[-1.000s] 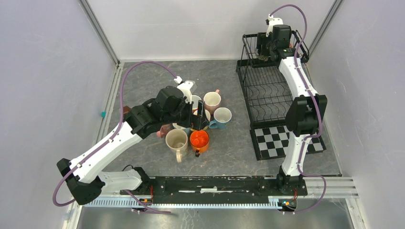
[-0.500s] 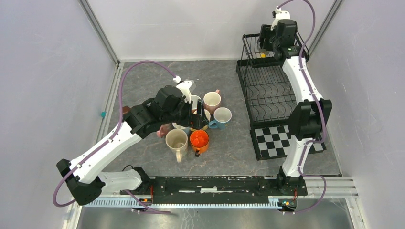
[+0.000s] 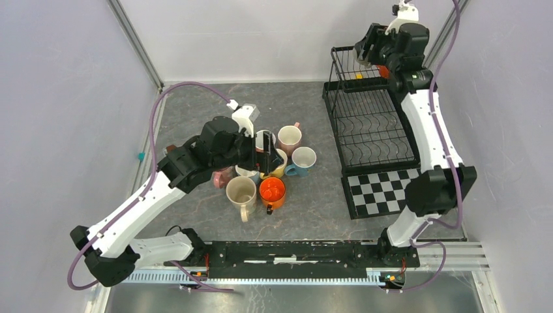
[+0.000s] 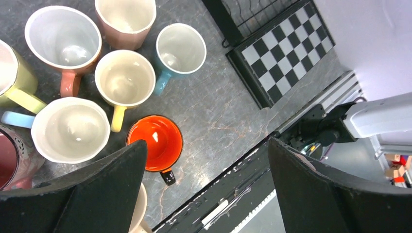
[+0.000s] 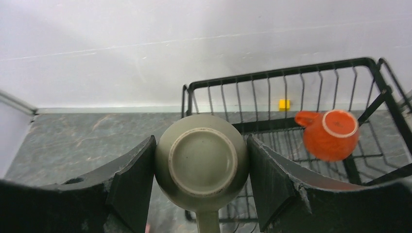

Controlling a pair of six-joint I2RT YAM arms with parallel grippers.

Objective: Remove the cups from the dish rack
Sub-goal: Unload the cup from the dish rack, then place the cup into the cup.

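The grey worktop (image 3: 195, 111) carries the black dish rack (image 3: 339, 91) at its far right, with an orange cup (image 5: 333, 133) in the upper tier. The unloaded cups (image 3: 274, 166) cluster mid-worktop beneath the left end effector (image 4: 206, 160), spread wide on nothing. The right end effector (image 5: 201, 179) pinches a grey-olive cup (image 5: 201, 155) by its sides, base toward the wrist, above the rack. It should probably clear the wires, turn mouth-up and land at the cluster's open edge.

It was a lab test booth: plain pale panels (image 3: 59, 98) on metal posts (image 3: 134, 42) walled the grey table (image 3: 319, 212), and a black rail (image 3: 293, 251) ran along the table's near edge.
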